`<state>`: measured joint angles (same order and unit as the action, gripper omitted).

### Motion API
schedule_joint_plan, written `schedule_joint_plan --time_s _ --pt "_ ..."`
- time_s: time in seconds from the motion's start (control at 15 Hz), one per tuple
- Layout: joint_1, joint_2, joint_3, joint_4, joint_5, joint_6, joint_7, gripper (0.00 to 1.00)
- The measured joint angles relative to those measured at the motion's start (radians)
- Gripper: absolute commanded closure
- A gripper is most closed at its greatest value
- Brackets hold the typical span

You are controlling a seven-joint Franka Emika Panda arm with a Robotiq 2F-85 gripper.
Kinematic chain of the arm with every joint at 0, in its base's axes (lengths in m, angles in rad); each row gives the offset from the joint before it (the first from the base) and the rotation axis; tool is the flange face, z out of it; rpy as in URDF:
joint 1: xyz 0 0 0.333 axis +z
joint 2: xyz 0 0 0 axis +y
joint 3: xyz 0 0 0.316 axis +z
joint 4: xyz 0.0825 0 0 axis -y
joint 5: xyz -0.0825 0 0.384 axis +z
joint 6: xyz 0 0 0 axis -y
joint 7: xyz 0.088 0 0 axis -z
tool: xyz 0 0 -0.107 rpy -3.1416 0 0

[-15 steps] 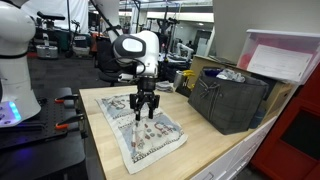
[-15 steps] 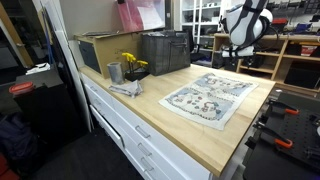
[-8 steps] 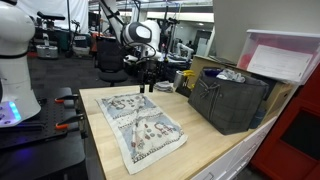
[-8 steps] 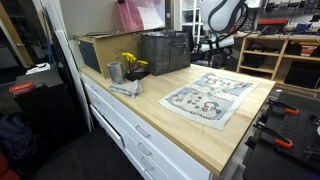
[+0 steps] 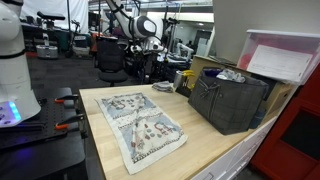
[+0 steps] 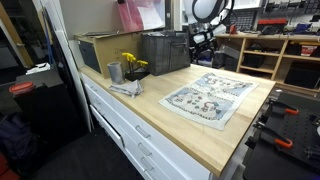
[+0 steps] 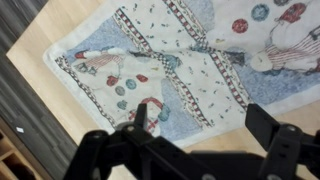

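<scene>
One gripper (image 7: 201, 118), fingers released and empty, hangs above a printed cloth (image 7: 170, 60). In an exterior view, a crate (image 5: 228, 102) sits at the cloth's three o'clock.

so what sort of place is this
Probably a robotics lab or workshop: a wooden workbench with white drawers, my own white arm beside it, and open shelving of gear behind.

The cloth (image 5: 140, 125) lies flat on the counter (image 5: 215, 150), with the crate (image 5: 228, 100) standing near it.
</scene>
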<state>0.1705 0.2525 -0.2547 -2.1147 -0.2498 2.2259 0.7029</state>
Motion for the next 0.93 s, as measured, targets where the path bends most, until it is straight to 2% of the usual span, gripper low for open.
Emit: schedule_joint_plan --time_s 0.2,0.4,0.67,0.93 --pt "-0.054 -0.006 0.079 0.002 0.018 -0.005 -0.161 0.00" --pt "-0.092 -0.025 0.120 0.002 0.039 -0.037 -0.347 0.00" --pt "-0.130 -0.078 0.144 0.002 0.038 -0.125 -0.576 0.00" --pt "-0.142 -0.129 0.146 0.002 0.024 -0.210 -0.666 0.00"
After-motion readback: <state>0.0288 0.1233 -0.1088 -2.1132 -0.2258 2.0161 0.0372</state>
